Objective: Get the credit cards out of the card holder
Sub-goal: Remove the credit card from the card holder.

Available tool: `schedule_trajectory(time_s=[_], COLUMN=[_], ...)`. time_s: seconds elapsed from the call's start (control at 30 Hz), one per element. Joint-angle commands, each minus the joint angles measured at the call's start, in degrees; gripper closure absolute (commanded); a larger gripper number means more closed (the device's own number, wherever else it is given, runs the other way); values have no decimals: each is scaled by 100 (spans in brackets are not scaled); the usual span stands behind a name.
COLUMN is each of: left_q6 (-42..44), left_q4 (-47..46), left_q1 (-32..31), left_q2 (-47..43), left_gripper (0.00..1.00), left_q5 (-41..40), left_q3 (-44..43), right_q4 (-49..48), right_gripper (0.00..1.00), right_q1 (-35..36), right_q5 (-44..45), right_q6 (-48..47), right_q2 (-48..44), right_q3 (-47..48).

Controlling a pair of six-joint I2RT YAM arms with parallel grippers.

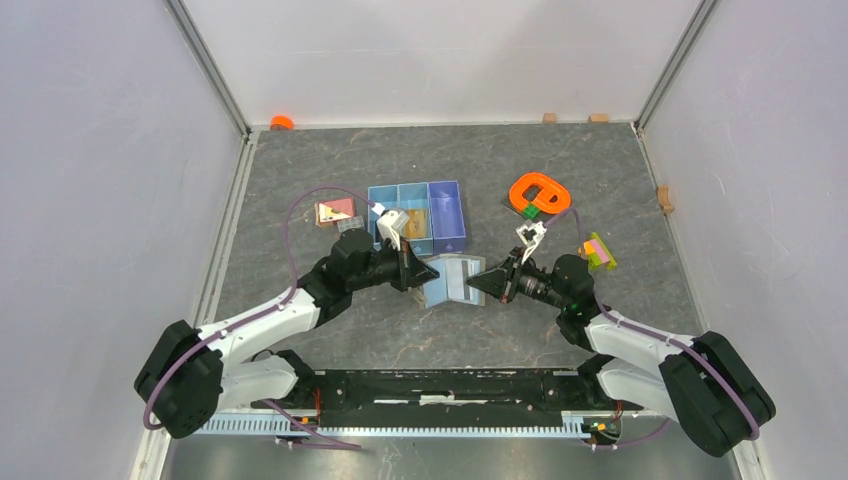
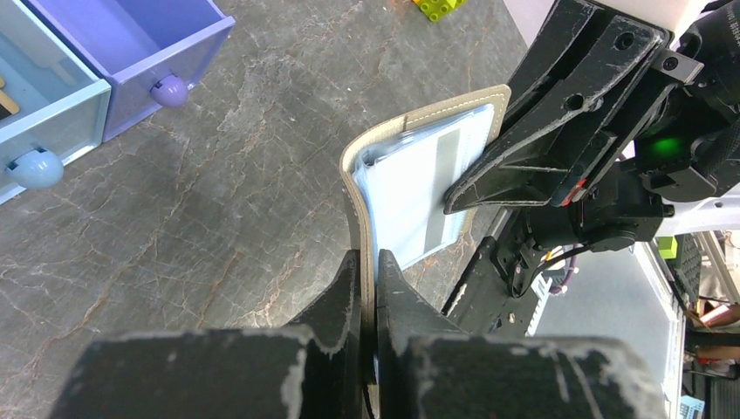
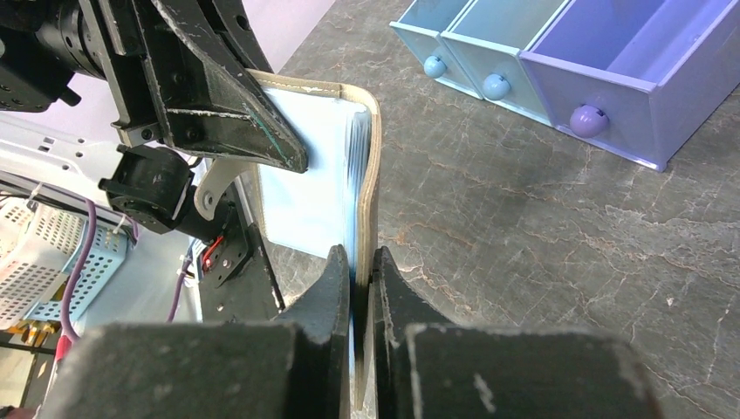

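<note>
Left tool point(image 2: 366, 275) and right tool point(image 3: 356, 266) each pinch the one open card holder point(image 1: 453, 283).

Both arms stretch inward, left tool point(image 1: 431, 272) and right tool point(image 1: 474, 283) pinched shut, tips nearly meeting.

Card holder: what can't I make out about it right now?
- Top view: card holder too small; card count unreadable.
- Left wrist: right gripper covers part of the striped card; slots behind it hidden.
- Right wrist: left gripper hides the inner flap; cards seen only edge-on.
</note>
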State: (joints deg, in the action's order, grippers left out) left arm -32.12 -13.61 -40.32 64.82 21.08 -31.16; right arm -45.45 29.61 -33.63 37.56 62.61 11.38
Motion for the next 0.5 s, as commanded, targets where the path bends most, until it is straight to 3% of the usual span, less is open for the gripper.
schedule_trajectory(time_s=[0.0, 0.13, 0.47], left_q6=[-92, -232, -642], left_q4=[-587, -845, -1363], left_q1=[-3, -3, 6], left_q2=[-181, -230, -514], left_gripper=[98, 97, 98], left_q5=[309, 451, 485], left_q3=[17, 104, 360], right_q4=[-280, -706, -1256], right_gripper=[90, 74, 56], right_q1=[-16, -22, -21], right_q5=[-87, -198, -338], right_q6=[-75, 41, 255], right_q2=[-82, -74, 25], right_q3=[-46, -193, -359])
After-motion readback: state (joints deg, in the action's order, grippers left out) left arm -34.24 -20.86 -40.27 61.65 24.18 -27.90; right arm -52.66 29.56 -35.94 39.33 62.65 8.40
